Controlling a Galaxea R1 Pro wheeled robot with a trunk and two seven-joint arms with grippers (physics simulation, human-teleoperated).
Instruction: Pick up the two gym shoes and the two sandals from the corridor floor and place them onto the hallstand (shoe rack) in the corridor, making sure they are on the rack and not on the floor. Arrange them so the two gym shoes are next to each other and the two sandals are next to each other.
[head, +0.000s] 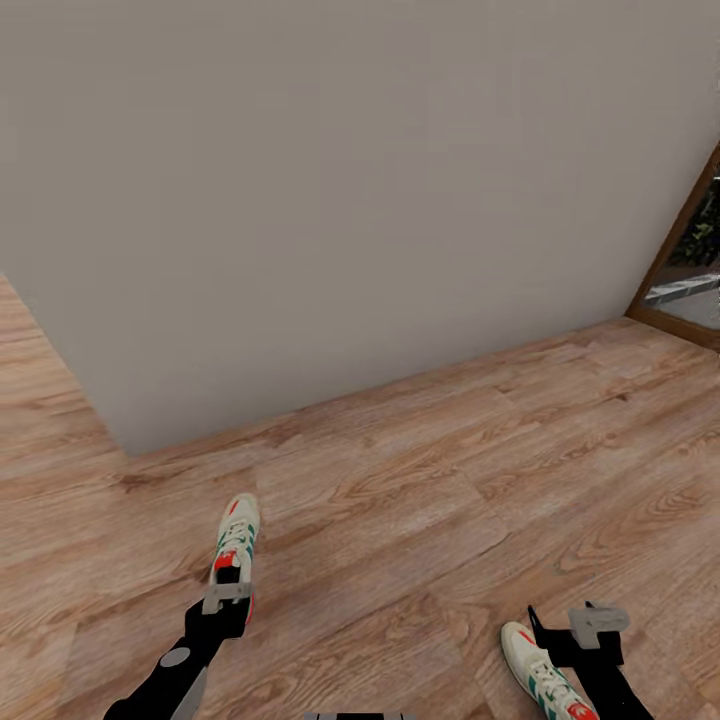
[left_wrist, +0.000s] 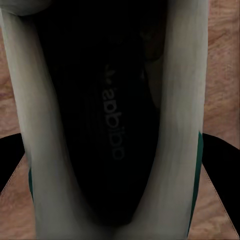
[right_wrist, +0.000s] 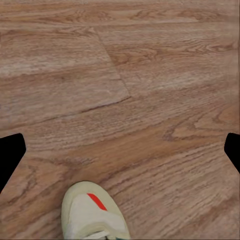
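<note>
A cream-white gym shoe (head: 236, 535) with green stripes and red patches points away from me. My left gripper (head: 228, 598) is shut on its heel end. In the left wrist view the shoe's dark insole (left_wrist: 112, 130) sits between the fingers (left_wrist: 222, 160). The second gym shoe (head: 545, 680) lies on the wood-plank corridor floor (head: 450, 480), just left of my right gripper (head: 592, 625). That gripper (right_wrist: 120, 150) is open with only floor between its fingers, and the shoe's toe (right_wrist: 94, 216) is at the frame's edge. The sandals and the hallstand are out of view.
A plain grey wall (head: 350, 200) stands close ahead, and its corner (head: 115, 440) meets the floor at the left. At the far right is a brown-framed glass door (head: 690, 270). Open floor lies between the wall and my arms.
</note>
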